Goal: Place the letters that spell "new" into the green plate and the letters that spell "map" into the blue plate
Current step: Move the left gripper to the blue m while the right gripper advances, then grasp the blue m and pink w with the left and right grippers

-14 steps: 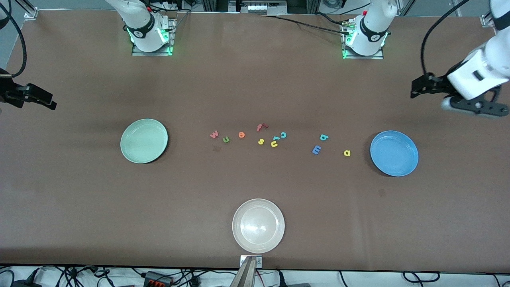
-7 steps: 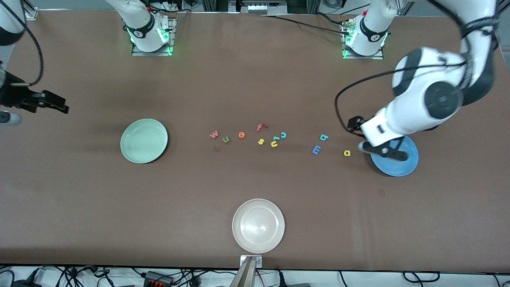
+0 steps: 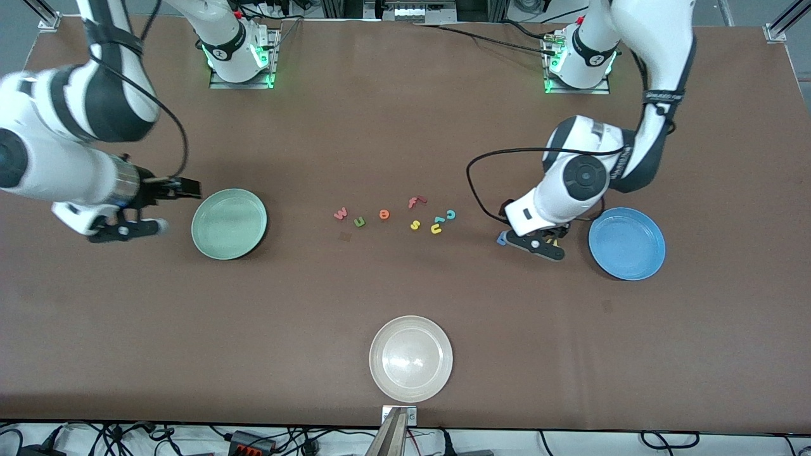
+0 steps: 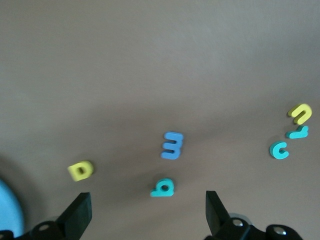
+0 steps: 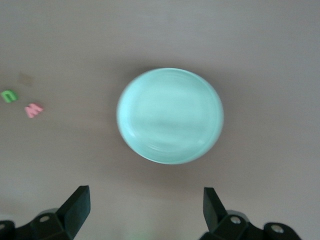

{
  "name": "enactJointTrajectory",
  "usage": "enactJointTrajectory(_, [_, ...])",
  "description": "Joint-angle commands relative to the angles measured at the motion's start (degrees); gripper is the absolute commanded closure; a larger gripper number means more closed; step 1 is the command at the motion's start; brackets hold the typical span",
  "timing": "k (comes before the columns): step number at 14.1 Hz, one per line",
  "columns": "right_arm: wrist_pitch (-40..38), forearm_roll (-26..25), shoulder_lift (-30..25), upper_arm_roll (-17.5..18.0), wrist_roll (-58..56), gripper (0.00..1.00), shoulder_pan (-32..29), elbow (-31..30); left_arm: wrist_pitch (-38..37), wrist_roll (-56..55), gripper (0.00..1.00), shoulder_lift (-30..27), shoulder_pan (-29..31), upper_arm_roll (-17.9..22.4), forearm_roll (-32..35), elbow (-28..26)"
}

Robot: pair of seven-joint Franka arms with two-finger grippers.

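Arms swing in from the bench ends: left gripper (image 3: 531, 243), jaws wide and empty, now over the blue m (image 4: 173, 145), teal p (image 4: 163, 187) and yellow a (image 4: 80, 170); right gripper (image 3: 124, 221), jaws wide, beside the pale mint-green plate (image 3: 229, 223). Sorting is only starting.

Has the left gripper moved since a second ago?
Yes. The left gripper came in from the table's edge, crossing the blue plate, and now hangs open over the blue m.

Your left gripper (image 4: 145, 215) hangs wide open over the blue m (image 4: 172, 145), teal p (image 4: 163, 187) and yellow a (image 4: 80, 170), which lie apart with bare table between them. The teal c (image 4: 279, 150) and yellow u (image 4: 300, 113) crowd together toward the right arm's end.
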Motion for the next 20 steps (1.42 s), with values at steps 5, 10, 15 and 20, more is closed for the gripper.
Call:
enactJointTrajectory(5, [5.61,2.83,7.73,-0.30,7.49,0.00,9.79,-0.08,11.98,0.71,0.27,7.28,-2.73,0.65,0.31,-1.83])
enactJointTrajectory(10, [16.93,3.11,10.46,-0.30,25.41,0.00,17.10,-5.35,17.43,0.88,0.42,10.36,-2.82,0.65,0.40,-1.83])
enactJointTrajectory(15, [23.10,4.67,15.29,-0.21,45.45,0.07,20.53,-5.35,16.83,1.06,0.87,9.75,-2.74,0.74,0.48,-2.01])
enactJointTrajectory(20, [28.72,12.42,17.67,-0.30,49.61,0.24,22.47,-6.75,3.59,4.82,0.94,2.65,0.32,2.05,0.57,0.44])
